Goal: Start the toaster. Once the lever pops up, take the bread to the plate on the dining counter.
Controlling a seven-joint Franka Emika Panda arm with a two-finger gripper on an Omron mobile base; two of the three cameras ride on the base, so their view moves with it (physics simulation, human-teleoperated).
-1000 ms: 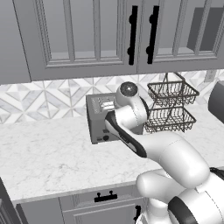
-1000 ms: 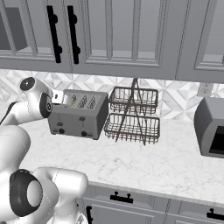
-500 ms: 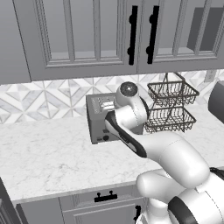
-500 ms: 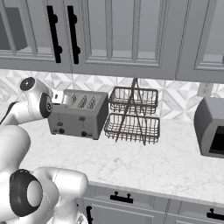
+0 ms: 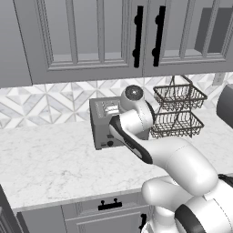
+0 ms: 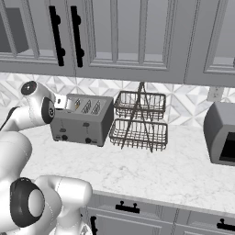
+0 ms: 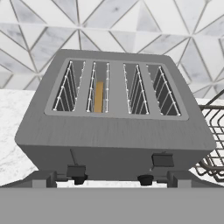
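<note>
Toaster (image 5: 109, 124) first, at the left of what matters: a boxy grey four-slot unit standing on the white marble-patterned worktop (image 5: 50, 164) against the tiled back wall, with the arm's white forearm bent in front of its right side in the left base view. From the right base view the arm rises at the lower left, its dark-capped wrist joint level with the toaster's left end (image 6: 82, 120), and the hand is turned toward the toaster's top. The hand view looks down along the tool onto the four slots: the bread (image 7: 99, 97) stands edge-on as a golden-orange strip in the second slot from the left, sunk low between the wire guides, while the other three slots hold nothing. On the toaster's front face the left lever (image 7: 75, 170) sits low near the base and the right lever (image 7: 163, 160) sits a little higher, each with a black knob beside or under it. The tool's fingers are spread fully apart, gripping nothing. Just right of the toaster stands a two-tier dark wire basket (image 6: 140, 120), both tiers bare, its rim nearly touching the toaster's side. Farther right on the same worktop is a grey appliance (image 6: 221, 133) with a dark front opening.
</note>
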